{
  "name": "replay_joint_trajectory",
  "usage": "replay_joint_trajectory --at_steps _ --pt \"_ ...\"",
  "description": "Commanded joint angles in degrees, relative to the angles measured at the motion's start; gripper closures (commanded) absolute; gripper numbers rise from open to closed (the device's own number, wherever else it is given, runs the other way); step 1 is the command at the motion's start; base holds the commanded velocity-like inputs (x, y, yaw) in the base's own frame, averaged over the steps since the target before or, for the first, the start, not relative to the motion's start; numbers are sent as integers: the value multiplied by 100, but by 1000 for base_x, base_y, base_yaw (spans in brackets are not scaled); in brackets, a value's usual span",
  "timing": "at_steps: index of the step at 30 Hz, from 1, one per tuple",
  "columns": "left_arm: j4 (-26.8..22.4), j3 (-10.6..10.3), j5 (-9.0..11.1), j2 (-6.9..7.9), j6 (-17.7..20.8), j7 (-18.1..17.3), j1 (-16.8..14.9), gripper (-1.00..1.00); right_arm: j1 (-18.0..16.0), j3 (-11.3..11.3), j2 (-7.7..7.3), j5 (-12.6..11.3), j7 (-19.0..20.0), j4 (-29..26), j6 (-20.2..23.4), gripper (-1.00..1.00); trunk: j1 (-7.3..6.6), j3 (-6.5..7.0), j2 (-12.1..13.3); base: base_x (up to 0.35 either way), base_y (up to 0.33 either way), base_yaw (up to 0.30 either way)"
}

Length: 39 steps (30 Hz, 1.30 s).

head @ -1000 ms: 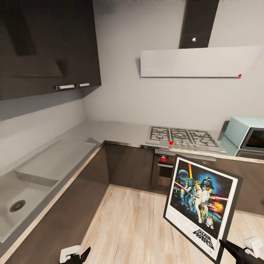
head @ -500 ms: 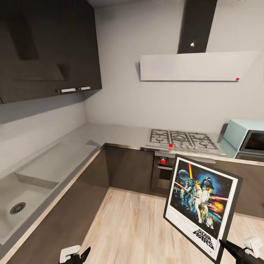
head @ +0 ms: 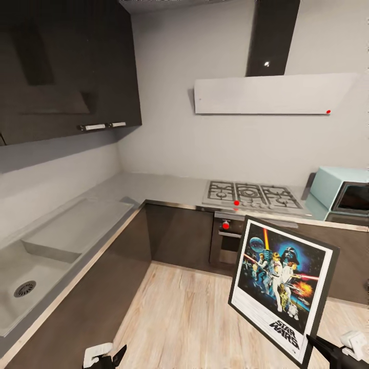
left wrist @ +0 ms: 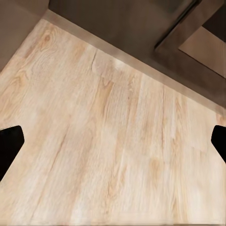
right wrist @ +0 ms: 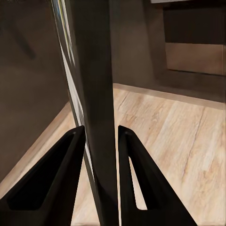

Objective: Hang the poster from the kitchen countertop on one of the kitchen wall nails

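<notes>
Poster [head: 281,290]: I hold it at its lower corner in my right gripper [right wrist: 100,141], fingers pinching the frame edge. Long axis near upright, top tilted away, picture facing me, above the floor [head: 179,312]. Left gripper [left wrist: 113,141]: fingers wide, holding nothing. Counter [head: 154,185]: beyond.

Corner kitchen, poster [head: 283,287] held up at front right.

The countertop [head: 154,185] runs along the left wall and turns along the back wall — sink [head: 23,279] set in its left run, hob [head: 249,195] in the back run, oven [head: 230,241] under the hob, microwave [head: 344,192] right of the hob. Cabinets [head: 66,66] hang upper left; the hood [head: 271,92] sits above the hob. The right gripper [right wrist: 100,136] clamps the poster's lower edge over the floor [head: 179,318] — the left gripper [left wrist: 113,141] hangs above bare floor.
</notes>
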Motion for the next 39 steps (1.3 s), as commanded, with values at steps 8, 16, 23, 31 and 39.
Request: replay_joint_trajectory --at_steps 8,16,23,31,39 --pt "2 -52 51 3 -29 -22 -7 -100 -7 -7 -1 0 21 6 -38 100 2 -13 -14 -213 -216 55" --pt "2 -61 50 3 -32 -25 -7 -100 -7 -2 0 0 20 5 -45 100 2 -13 -14 -189 -198 250" --pt "2 -54 51 3 -31 -25 -7 -100 -7 -1 7 0 14 6 -47 100 2 -13 -14 -80 -76 278" --pt "2 -60 50 3 -32 -25 -7 -100 -7 -1 9 0 15 1 -47 100 2 -13 -14 -229 -212 115" --pt "521 -40 51 44 -74 -51 -7 -100 -7 -1 9 0 16 0 -47 100 2 -13 -14 -62 -58 264"
